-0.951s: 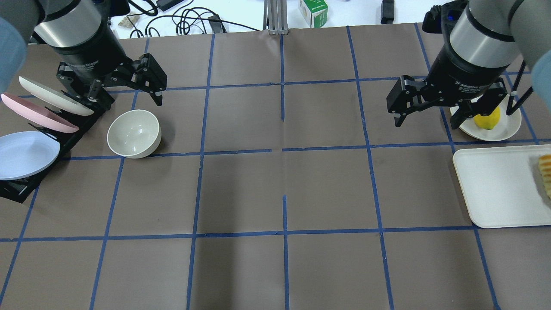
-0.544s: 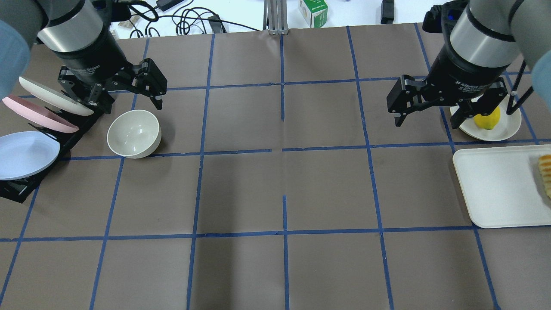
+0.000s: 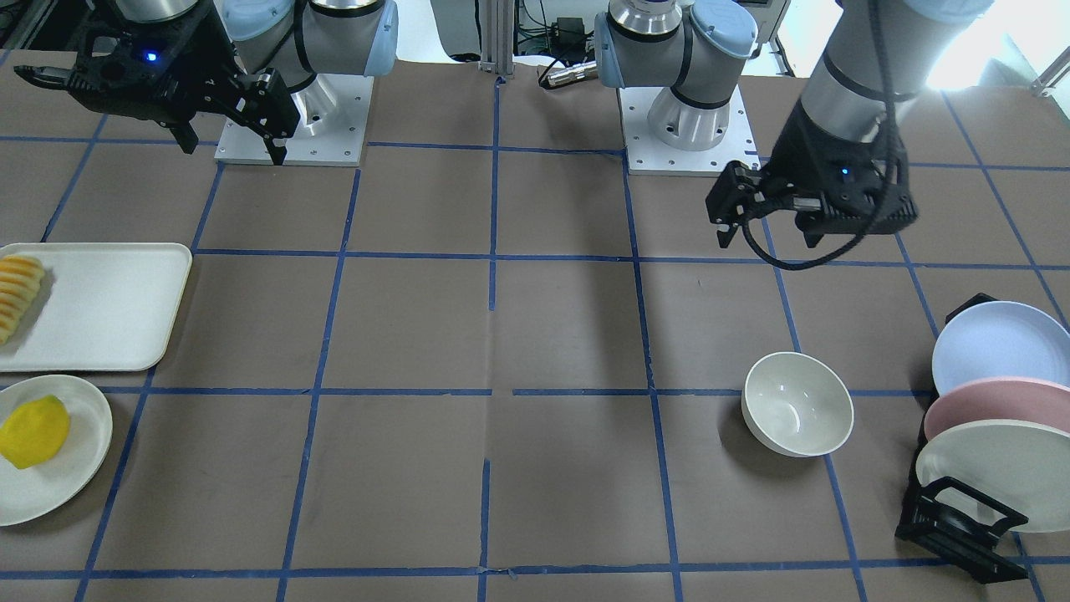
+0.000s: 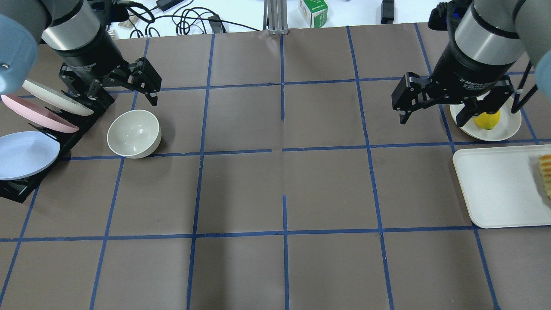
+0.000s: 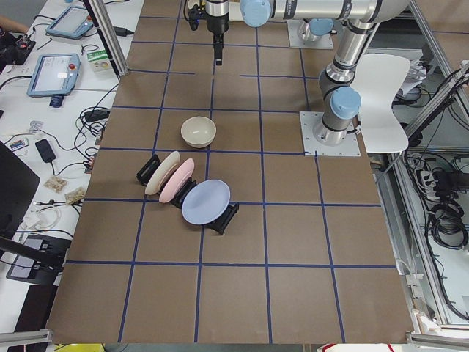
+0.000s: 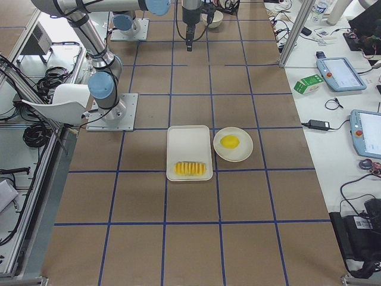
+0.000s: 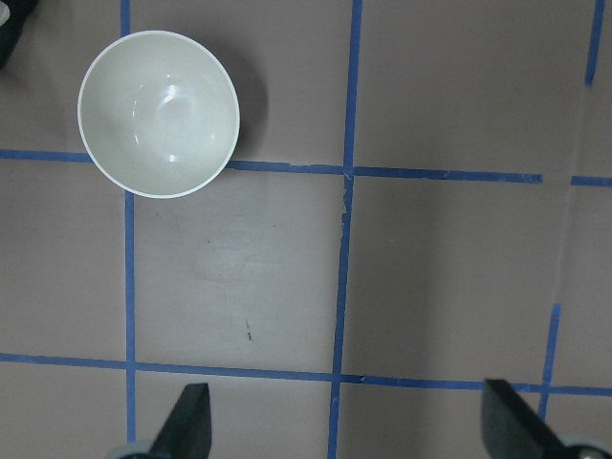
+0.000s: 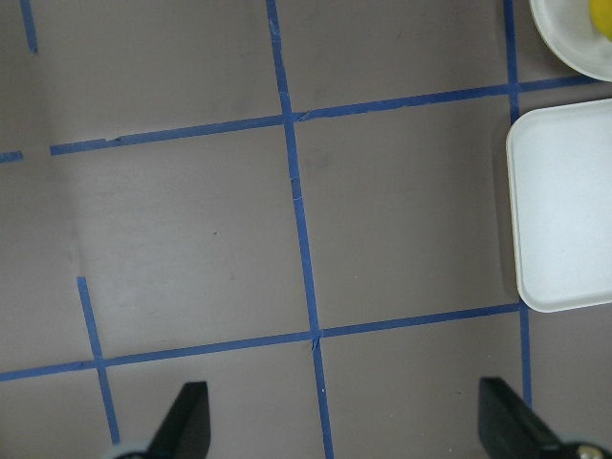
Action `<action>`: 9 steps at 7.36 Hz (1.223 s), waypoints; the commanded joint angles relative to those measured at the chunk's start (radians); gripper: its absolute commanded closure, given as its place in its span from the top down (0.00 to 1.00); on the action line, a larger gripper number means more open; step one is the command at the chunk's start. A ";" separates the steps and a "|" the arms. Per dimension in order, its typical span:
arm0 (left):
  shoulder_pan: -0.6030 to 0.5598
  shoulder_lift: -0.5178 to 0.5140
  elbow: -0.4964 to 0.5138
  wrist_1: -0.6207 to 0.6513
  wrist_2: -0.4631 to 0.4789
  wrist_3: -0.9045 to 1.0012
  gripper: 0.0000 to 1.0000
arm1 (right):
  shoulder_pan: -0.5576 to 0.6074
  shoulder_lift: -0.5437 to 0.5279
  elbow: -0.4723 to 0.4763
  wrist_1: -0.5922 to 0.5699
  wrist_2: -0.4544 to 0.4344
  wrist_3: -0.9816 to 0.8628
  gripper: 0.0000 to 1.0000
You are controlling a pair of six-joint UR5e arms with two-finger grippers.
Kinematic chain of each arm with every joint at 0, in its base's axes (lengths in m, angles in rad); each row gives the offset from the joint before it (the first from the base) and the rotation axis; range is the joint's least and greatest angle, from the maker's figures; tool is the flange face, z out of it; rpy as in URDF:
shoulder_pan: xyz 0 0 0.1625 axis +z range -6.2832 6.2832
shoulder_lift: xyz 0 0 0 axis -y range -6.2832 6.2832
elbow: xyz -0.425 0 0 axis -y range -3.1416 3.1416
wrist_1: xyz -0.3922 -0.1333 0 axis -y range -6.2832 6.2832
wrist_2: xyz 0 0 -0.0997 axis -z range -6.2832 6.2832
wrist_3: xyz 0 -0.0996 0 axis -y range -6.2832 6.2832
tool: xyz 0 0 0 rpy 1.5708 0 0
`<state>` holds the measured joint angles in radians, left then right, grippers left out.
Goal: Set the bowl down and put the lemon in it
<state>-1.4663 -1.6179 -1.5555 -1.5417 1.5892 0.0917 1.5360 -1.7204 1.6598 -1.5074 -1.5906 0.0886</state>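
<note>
**At opposite ends of the table (image 4: 284, 185): bowl (image 4: 134, 134) not yet placed, lemon (image 4: 487, 120) not yet picked**

Bowl sits upright on the robot's left side, just beside the rack of plates (image 4: 26, 150) but touching neither rack nor arm. Its inside is bare and glossy, w/ nothing in it. The left end effector (image 4: 120, 92) hangs above and behind it, jaws spread wide, holding nothing. The left wrist view confirms this: both fingertips sit at the frame's bottom edge, w/ only table between them and the bowl off to the upper left.

Lemon lies on a small round plate (image 4: 506, 131) on the right side, next to a white tray (image 4: 495, 189) w/ a ridged piece of bread. The right end effector (image 4: 434, 116) is likewise fully open and empty. It overlaps the plate in the overhead view, but the front-facing view suggests it's raised well clear. The right wrist cam catches only a yellow sliver at its top-right corner, so it isn't centred yet.

Judgement: the bowl part looks still to do, so the step in hand is prob. the bowl pick.

The lemon pick calls for:
- shifting the R end effector over the plate until the lemon sits between the jaws
- turning to close across the lemon's narrow axis, not tip-to-tip
- descending w/o hitting the plate rim, then closing gently

Bowl and lemon are well apart, so the carry is a long reach across.
</note>
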 commanded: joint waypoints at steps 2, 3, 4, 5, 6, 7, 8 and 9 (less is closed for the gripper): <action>0.203 -0.123 -0.009 0.087 -0.045 0.239 1.00 | -0.197 0.053 0.006 -0.031 0.004 -0.065 1.00; 0.239 -0.170 -0.009 0.104 -0.049 0.246 1.00 | -0.239 0.121 0.006 -0.093 0.001 -0.152 1.00; 0.248 -0.224 -0.014 0.177 -0.046 0.253 1.00 | -0.287 0.193 0.005 -0.199 -0.003 -0.229 1.00; 0.253 -0.253 -0.038 0.234 -0.046 0.256 1.00 | -0.357 0.238 0.005 -0.226 0.003 -0.287 1.00; 0.268 -0.282 -0.084 0.335 -0.041 0.316 1.00 | -0.397 0.305 -0.006 -0.244 0.001 -0.326 1.00; 0.296 -0.301 -0.144 0.421 -0.048 0.330 1.00 | -0.408 0.371 -0.005 -0.357 -0.008 -0.404 1.00; 0.323 -0.318 -0.185 0.504 -0.048 0.353 1.00 | -0.445 0.424 -0.005 -0.417 -0.041 -0.438 1.00; 0.349 -0.344 -0.210 0.541 -0.051 0.391 1.00 | -0.476 0.465 -0.005 -0.459 -0.040 -0.476 1.00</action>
<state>-1.1502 -1.9322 -1.7237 -1.0712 1.5415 0.4419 1.0999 -1.3157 1.6556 -1.8997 -1.6195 -0.3354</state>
